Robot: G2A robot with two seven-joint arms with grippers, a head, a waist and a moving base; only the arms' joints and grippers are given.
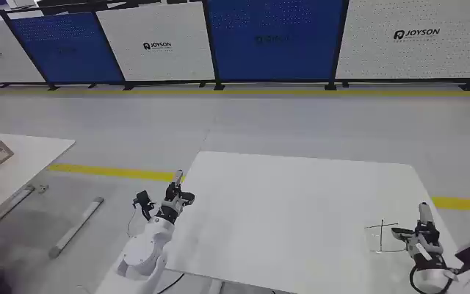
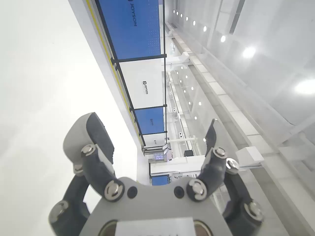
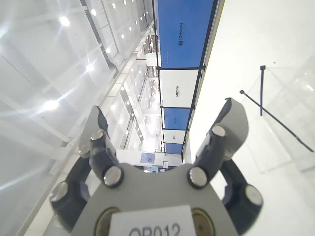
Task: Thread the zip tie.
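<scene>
**Gripper and Zip Tie Status**

Left gripper (image 2: 155, 128): jaws spread wide, nothing held. It sits at the left edge of the table (image 1: 294, 220), toward the robot's side. Three black zip ties (image 3: 261, 108), two of them crossed, lie on the table near its right corner on the robot's side, partly over a clear plastic tray (image 3: 275, 167). The crossed two are unthreaded, with their heads apart. Right gripper (image 3: 163, 109): jaws spread wide, nothing held. It sits at that same right corner of the table, just beside the zip ties and not touching them.
</scene>
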